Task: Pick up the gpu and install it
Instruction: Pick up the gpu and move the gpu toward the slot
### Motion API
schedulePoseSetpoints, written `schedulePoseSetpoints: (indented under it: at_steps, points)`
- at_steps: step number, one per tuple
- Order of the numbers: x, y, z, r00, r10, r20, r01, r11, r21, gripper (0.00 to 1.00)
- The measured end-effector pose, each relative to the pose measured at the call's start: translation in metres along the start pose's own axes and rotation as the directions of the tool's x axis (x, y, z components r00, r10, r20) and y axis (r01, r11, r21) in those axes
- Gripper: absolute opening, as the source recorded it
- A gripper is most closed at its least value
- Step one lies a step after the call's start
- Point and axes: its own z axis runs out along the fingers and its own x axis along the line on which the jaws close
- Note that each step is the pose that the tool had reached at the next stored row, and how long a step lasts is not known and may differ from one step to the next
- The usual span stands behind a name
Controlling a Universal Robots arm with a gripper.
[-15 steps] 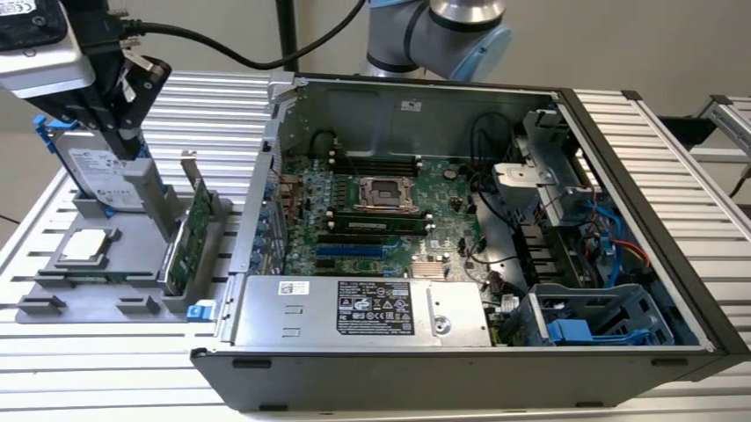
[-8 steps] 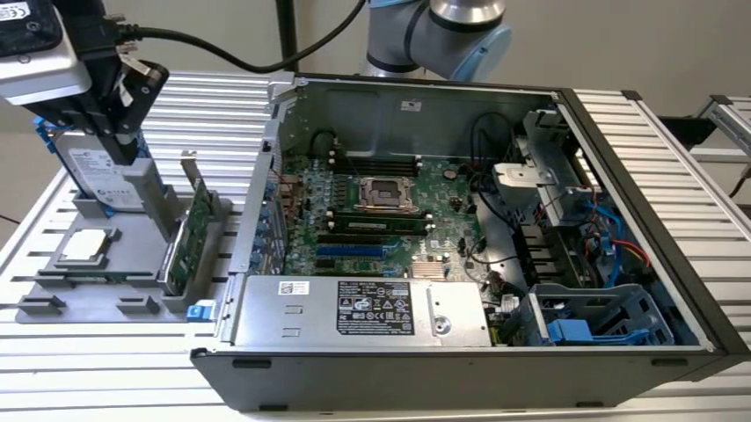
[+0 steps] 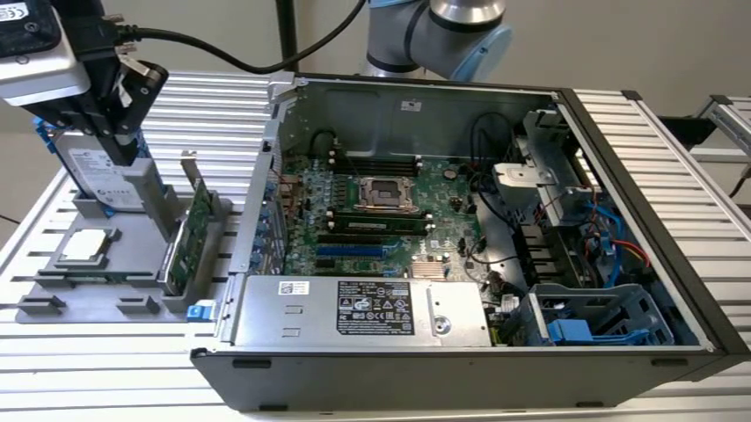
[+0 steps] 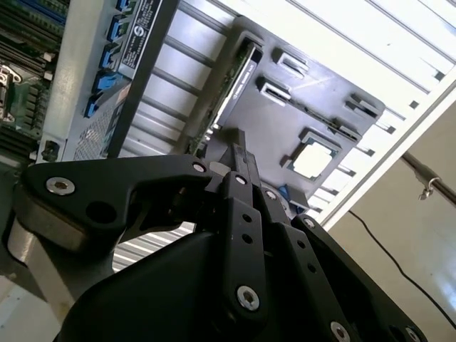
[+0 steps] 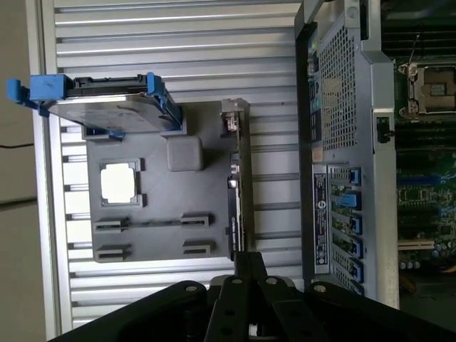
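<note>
Closest to me is the open computer case [image 3: 470,352], lying on its side on the slatted table [image 3: 70,369], with the boxy silver power supply [image 3: 352,312] along its near edge and the green motherboard [image 3: 364,220] beyond that.

Just beside the case, on the exterior view's left, sits a grey holder [image 3: 129,255]. The gpu [image 3: 185,237] stands on edge in the holder's slot nearest the case, green board showing and silver bracket at its far end (nothing is touching it). One step further from the case, a small square silver chip [image 3: 88,246] lies flat in its own recess. Behind the chip, a silver hard drive [image 3: 100,176] in a blue frame stands upright.

The claw [image 3: 118,154] hangs above the far end of the holder, well apart from the case and clear of the gpu. Its black fingers [image 4: 239,153] are pressed together with nothing between them; in the first wrist view the fingers' tip lines up with the gpu's thin top edge.

Farthest back, behind the case, rises the grey base of the robot arm [image 3: 434,35].
</note>
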Motion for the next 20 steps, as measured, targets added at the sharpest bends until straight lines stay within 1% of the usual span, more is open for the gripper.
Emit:
schedulePoseSetpoints:
  at_steps: [18,19,20]
  points:
    - [0.0000,0.0000,0.0000,1.0000,0.000,-0.0010,0.000,1.0000,0.0000,0.00]
    - [0.0000,0.0000,0.0000,1.0000,0.000,-0.0011,0.000,1.0000,0.0000,1.00]
    - [0.0000,0.0000,-0.0001,1.0000,0.000,-0.0012,0.000,1.0000,0.0002,1.00]
